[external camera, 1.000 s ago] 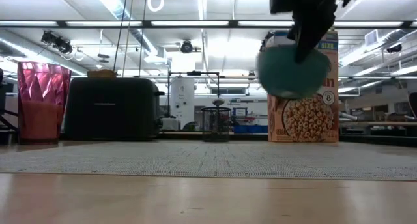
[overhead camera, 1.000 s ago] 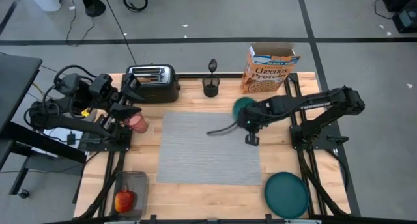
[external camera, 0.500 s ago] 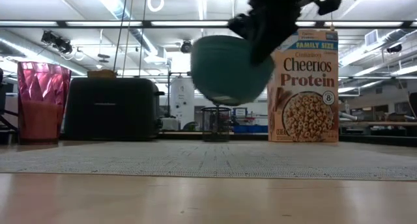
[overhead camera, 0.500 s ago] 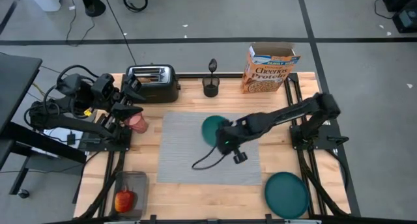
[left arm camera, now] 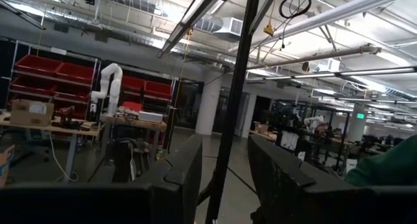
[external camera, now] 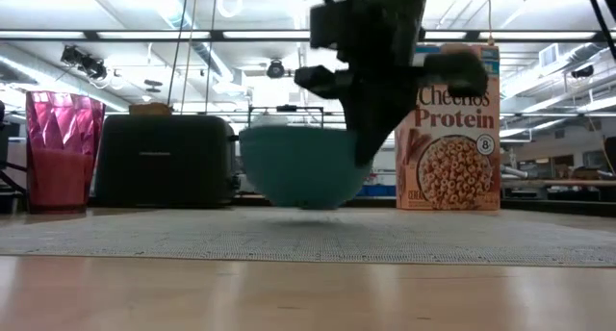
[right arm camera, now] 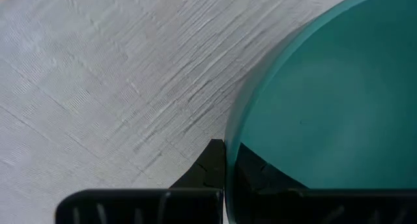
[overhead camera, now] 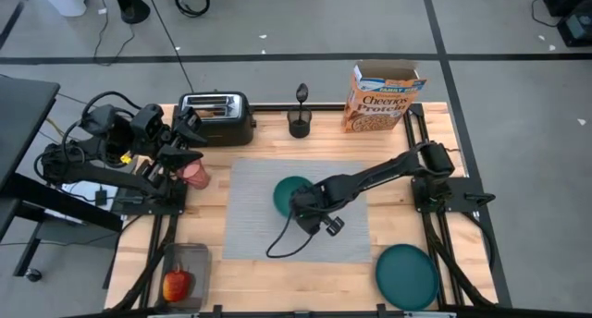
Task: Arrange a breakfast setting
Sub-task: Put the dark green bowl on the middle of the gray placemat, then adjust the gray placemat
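Observation:
The teal bowl (overhead camera: 288,194) hangs upright and level low over the middle of the grey ribbed placemat (overhead camera: 250,226). My right gripper (overhead camera: 306,205) is shut on the bowl's rim. In the low view I cannot tell whether the base of the bowl (external camera: 303,167) touches the placemat (external camera: 308,237). My left gripper (overhead camera: 188,139) waits open and raised at the table's left edge, above the pink cup (overhead camera: 196,175). In its wrist view nothing is between the fingers of my left gripper (left arm camera: 225,149). My right gripper pinches the bowl's wall at the rim (right arm camera: 229,152), on the side toward the table's right. One finger (right arm camera: 207,164) is outside and the other inside. The fingers come from above, pointing steeply down. The bowl stays upright, its mouth up.
The teal plate (overhead camera: 407,275) lies at the near right corner. The Cheerios box (overhead camera: 379,101), a small black cup (overhead camera: 299,124) and the black toaster (overhead camera: 217,117) line the far edge. A red apple (overhead camera: 176,284) sits at the near left.
My right gripper has carried the bowl from beyond the placemat's far right corner toward the table's left and near edge, and down. The wrist has rolled. The bowl, high and tipped before, now hangs level and low over the placemat's middle.

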